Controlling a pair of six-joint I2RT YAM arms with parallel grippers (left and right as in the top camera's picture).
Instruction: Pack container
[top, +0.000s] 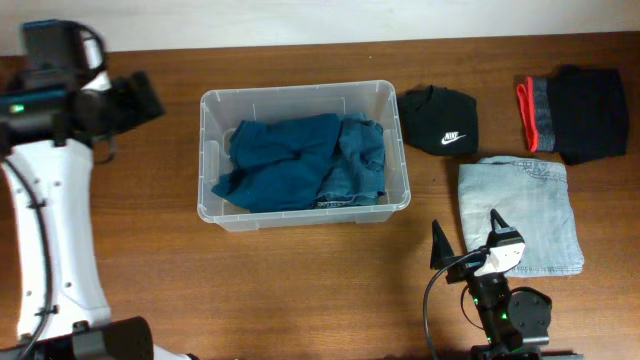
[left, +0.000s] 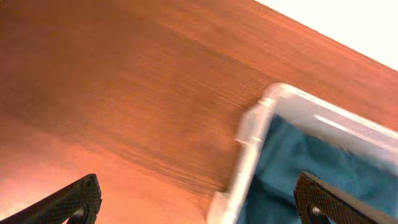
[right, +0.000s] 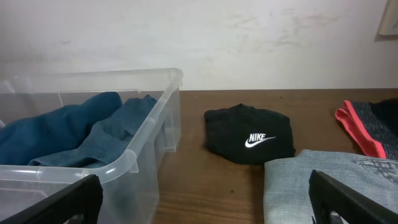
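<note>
The clear plastic container stands mid-table with crumpled blue garments inside. My left gripper hovers open to the left of its far left corner. In the left wrist view that gripper straddles the container's rounded corner rim, with blue cloth under one finger and nothing held. My right gripper is open near the front edge, right of the container. In the right wrist view it is empty between the container wall and folded light denim.
A black Nike garment lies just right of the container, also in the right wrist view. The folded light denim sits in front of it. A black garment with grey and red bands is at the far right.
</note>
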